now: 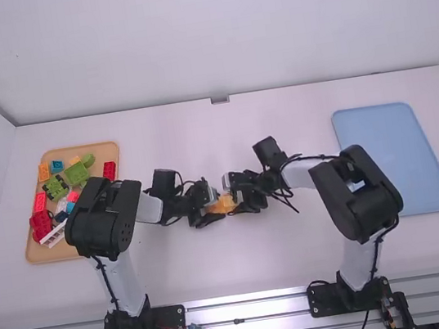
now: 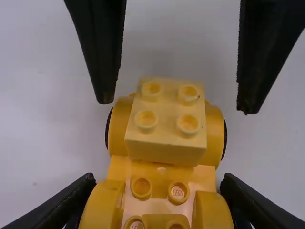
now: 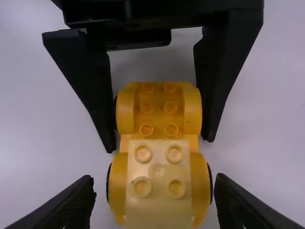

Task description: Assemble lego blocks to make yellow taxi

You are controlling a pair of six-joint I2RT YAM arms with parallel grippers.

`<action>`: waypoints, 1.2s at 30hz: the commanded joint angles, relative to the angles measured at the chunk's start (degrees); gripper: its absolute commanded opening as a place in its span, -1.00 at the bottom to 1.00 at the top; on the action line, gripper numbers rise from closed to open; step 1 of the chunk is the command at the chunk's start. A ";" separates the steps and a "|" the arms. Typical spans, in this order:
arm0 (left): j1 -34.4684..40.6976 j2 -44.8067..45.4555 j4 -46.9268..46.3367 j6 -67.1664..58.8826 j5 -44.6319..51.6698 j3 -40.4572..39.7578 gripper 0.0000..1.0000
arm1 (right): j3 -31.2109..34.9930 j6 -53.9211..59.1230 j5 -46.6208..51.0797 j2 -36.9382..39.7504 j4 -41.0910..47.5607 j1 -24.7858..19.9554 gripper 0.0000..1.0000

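Closing on the yellow car body (image 1: 223,206), my left gripper (image 1: 209,211) has a black finger at each side of it, at the rounded fenders of one end. My right gripper (image 1: 236,198) is spread at the opposite end; in the right wrist view one fingertip stands just beside each side of the body, with a thin gap between. The body is near the middle of the white table (image 1: 235,266), between both of my arms. One end has studs running between the fenders. The other end carries a pale yellow block (image 2: 165,124) with four round studs on top, seated between the fenders, and dark wheels (image 3: 210,179) edge that end.

To the left lies a tan tray (image 1: 49,254) holding loose pieces: green ones, red ones, a blue brick (image 1: 56,166), an orange one. To the far right is a flat light blue tray (image 1: 392,159).
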State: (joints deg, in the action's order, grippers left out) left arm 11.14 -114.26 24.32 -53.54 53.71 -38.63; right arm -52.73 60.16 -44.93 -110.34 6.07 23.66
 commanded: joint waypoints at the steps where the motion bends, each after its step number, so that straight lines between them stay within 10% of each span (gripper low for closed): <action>1: 0.09 -0.32 -0.16 0.44 0.61 -0.46 0.35 | -2.49 2.78 -3.13 0.47 2.64 -0.70 0.34; 14: 0.13 -0.32 -0.99 0.42 -1.25 -0.46 0.01 | -3.52 6.95 -9.66 3.18 7.48 -3.43 0.40; 16: 0.13 -0.32 -1.29 0.42 -1.31 -0.46 0.04 | -3.52 7.13 -10.62 3.18 7.45 -3.48 0.28; 18: 0.11 -0.32 -1.29 0.42 -1.29 -0.46 0.05 | -3.52 7.08 -10.58 3.18 7.04 -3.23 -0.44; 21: 0.11 -0.32 -1.25 0.40 -1.27 -0.46 0.07 | -3.50 5.49 -9.29 2.91 5.95 -2.54 -0.83; 36: 0.11 -0.32 -1.40 0.44 -1.29 -0.46 0.08 | -2.80 2.67 -7.65 -1.02 1.57 -0.87 -1.00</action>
State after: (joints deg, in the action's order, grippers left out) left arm 11.16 -114.26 23.68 -53.41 53.36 -38.79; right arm -55.02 63.26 -52.21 -110.48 7.68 22.98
